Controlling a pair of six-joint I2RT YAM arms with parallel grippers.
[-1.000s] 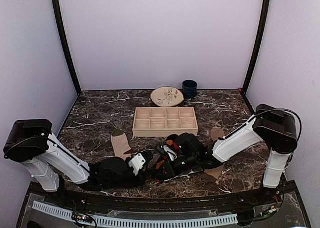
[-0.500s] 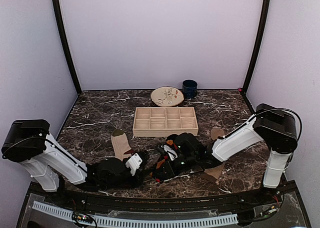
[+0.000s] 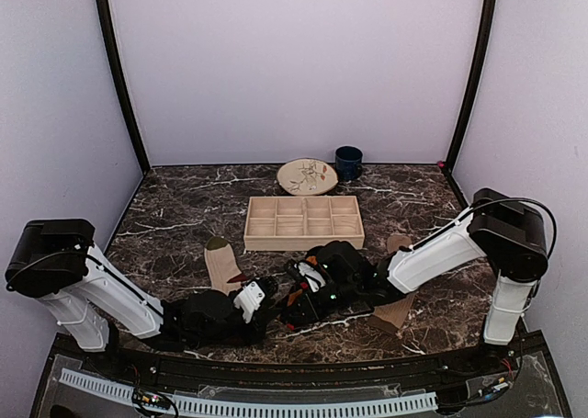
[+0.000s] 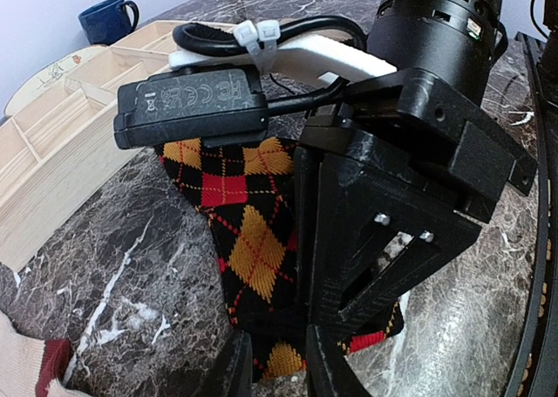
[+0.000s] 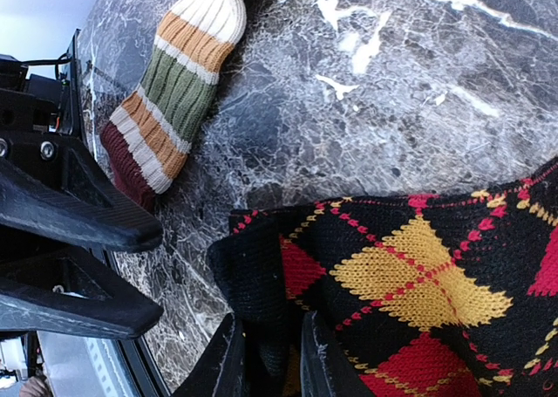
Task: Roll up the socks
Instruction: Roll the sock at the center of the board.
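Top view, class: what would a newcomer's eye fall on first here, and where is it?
The left hand and right hand meet low at the near middle of the table, the right one pinching the bright argyle sock. Next come the pale wooden tray just behind them and the striped sock lying flat to their left.

Lilac walls [image 3: 294, 69] enclose a dark marble table [image 3: 184, 218].
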